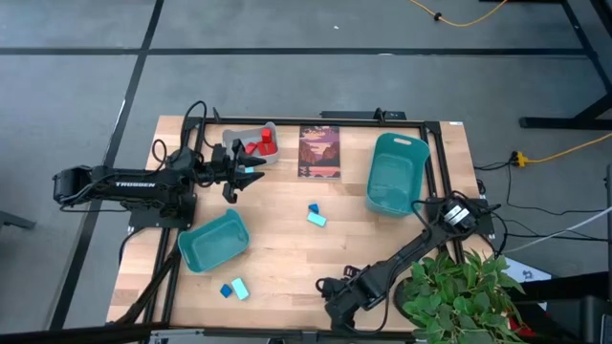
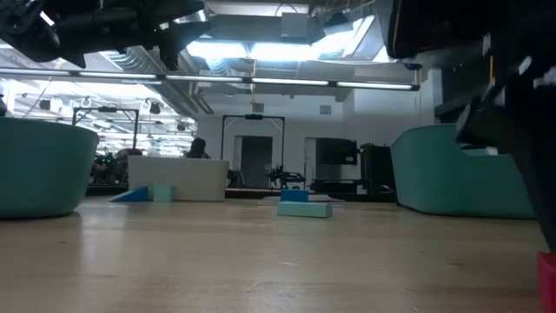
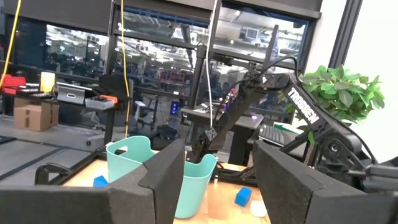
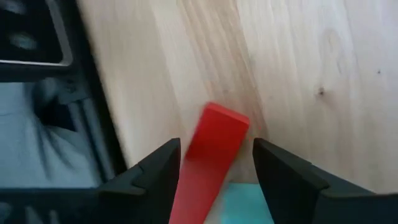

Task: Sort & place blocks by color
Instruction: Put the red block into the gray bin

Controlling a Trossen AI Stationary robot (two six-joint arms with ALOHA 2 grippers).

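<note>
The left gripper [image 1: 251,173] hangs above the table beside the grey bin [image 1: 251,145], its jaws partly open and empty, as the left wrist view shows. Just past its tips that grey bin holds red blocks [image 1: 258,145]; how many cannot be told. Nearer the table's front edge from it, a small teal bin [image 1: 212,241] lies on the wood, and nothing can be made out inside it. Beyond that bin, close to the front edge, lie a dark blue cube [image 1: 227,290] and a light cyan block [image 1: 240,288], touching or nearly so.

Across the table from the left gripper, a dark blue block [image 1: 313,206] and a light cyan bar [image 1: 316,219] lie side by side on bare wood. In the low view they show as the blue one [image 2: 294,196] behind the cyan one [image 2: 304,209]. A dark picture card [image 1: 319,152] lies flat between the grey bin and the large teal bin [image 1: 395,173], whose inside looks bare.

The right gripper [image 1: 337,306] sits low at the table's front edge, near a potted plant [image 1: 459,287]. Its wrist view shows the jaws parted, with a red block [image 4: 211,160] between the fingers [image 4: 155,177] and a cyan piece [image 4: 239,204] beside it; whether the fingers touch the red block cannot be told.
</note>
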